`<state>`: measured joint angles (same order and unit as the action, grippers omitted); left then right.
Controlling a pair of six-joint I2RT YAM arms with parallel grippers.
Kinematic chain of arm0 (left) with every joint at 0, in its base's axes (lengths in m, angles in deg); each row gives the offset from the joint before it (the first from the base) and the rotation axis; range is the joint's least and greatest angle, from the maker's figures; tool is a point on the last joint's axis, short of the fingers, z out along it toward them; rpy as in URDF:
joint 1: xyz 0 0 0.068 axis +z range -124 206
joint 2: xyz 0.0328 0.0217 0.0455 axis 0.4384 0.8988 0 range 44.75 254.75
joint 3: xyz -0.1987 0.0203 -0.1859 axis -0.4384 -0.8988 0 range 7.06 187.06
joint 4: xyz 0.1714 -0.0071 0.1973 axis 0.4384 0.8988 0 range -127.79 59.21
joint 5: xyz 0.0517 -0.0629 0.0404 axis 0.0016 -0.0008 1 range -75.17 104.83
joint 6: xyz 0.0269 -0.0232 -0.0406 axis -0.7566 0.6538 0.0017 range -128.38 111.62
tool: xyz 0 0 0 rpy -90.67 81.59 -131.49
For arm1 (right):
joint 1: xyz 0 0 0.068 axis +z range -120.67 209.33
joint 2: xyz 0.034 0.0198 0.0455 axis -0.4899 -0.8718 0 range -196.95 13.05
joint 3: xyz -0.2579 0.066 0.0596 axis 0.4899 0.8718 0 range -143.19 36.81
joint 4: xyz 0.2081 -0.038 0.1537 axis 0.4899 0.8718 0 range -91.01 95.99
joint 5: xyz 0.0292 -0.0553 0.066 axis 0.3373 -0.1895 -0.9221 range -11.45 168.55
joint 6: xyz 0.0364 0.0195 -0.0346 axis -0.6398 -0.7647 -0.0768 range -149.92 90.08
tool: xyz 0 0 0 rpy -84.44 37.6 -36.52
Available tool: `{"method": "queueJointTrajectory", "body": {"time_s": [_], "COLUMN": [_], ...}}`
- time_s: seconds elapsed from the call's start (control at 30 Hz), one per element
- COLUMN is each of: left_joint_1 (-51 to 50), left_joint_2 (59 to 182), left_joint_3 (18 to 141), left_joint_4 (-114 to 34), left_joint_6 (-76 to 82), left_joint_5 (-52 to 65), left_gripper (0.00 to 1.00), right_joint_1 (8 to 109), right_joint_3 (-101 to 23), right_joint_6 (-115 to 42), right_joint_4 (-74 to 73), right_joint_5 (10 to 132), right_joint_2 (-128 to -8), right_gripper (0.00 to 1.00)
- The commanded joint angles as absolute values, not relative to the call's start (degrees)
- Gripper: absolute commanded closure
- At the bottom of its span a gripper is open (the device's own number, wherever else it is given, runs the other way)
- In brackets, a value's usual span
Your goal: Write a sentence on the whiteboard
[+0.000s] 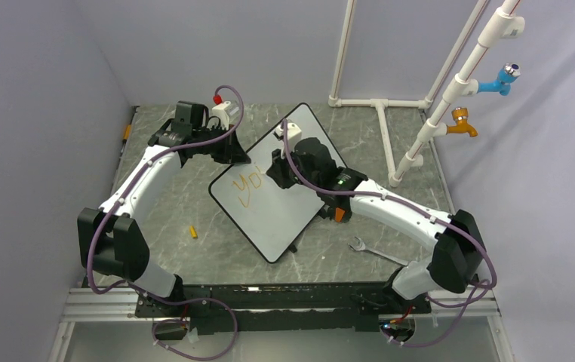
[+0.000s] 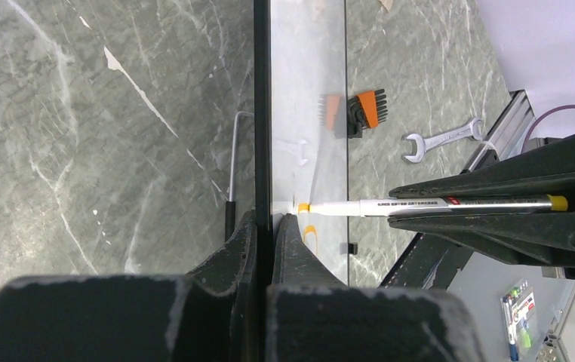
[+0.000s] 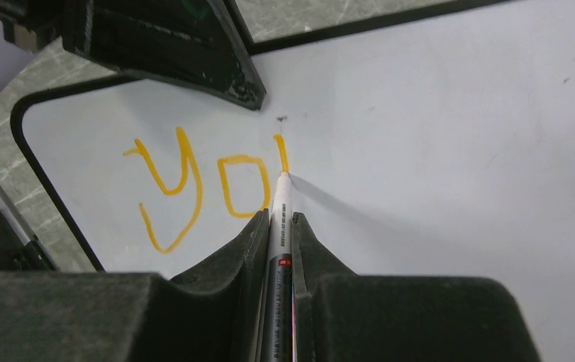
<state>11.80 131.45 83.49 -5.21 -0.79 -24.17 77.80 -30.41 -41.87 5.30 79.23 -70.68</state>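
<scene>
The whiteboard (image 1: 284, 219) lies cornerwise at the table's middle, white with a thin black rim. My left gripper (image 1: 235, 156) is shut on its far left edge; the left wrist view shows the rim (image 2: 262, 113) edge-on between the jaws of that gripper (image 2: 264, 219). My right gripper (image 3: 278, 217) is shut on a white marker (image 3: 279, 234), its orange tip touching the board (image 3: 458, 151). The sentence (image 3: 194, 181) reads "Yo" in orange, plus one short upright stroke just above the tip. The marker (image 2: 420, 204) also shows in the left wrist view.
An orange hex key set (image 1: 337, 214) and a steel wrench (image 1: 375, 250) lie right of the board. A small yellow cap (image 1: 192, 231) lies to its left. A white pipe frame (image 1: 390, 136) with blue and orange taps stands at the back right.
</scene>
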Motion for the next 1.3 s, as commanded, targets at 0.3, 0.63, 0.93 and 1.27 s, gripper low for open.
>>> {"method": "queueJointTrajectory", "body": {"time_s": [0.3,0.63,0.93,1.27], "left_joint_1": [10.8,10.7,10.7,10.7], "left_joint_2": [130.6,130.6,130.6,130.6], "left_joint_3": [83.7,83.7,83.7,83.6], "left_joint_4": [-3.9,-3.8,-3.8,-3.8], "left_joint_6": [-7.7,-7.7,-7.7,-7.7], "left_joint_5": [-16.7,-16.6,-16.6,-16.7], "left_gripper": [1.00,1.00,1.00,1.00], "right_joint_1": [77.7,77.7,77.6,77.6], "right_joint_3": [-24.3,-23.9,-24.8,-28.3], "right_joint_6": [-44.4,-43.5,-43.1,-42.4], "right_joint_4": [6.0,7.4,8.2,8.2], "right_joint_5": [78.3,81.4,83.0,84.7], "right_joint_2": [-68.4,-67.7,-68.0,-69.7], "right_gripper": [1.00,1.00,1.00,1.00]}}
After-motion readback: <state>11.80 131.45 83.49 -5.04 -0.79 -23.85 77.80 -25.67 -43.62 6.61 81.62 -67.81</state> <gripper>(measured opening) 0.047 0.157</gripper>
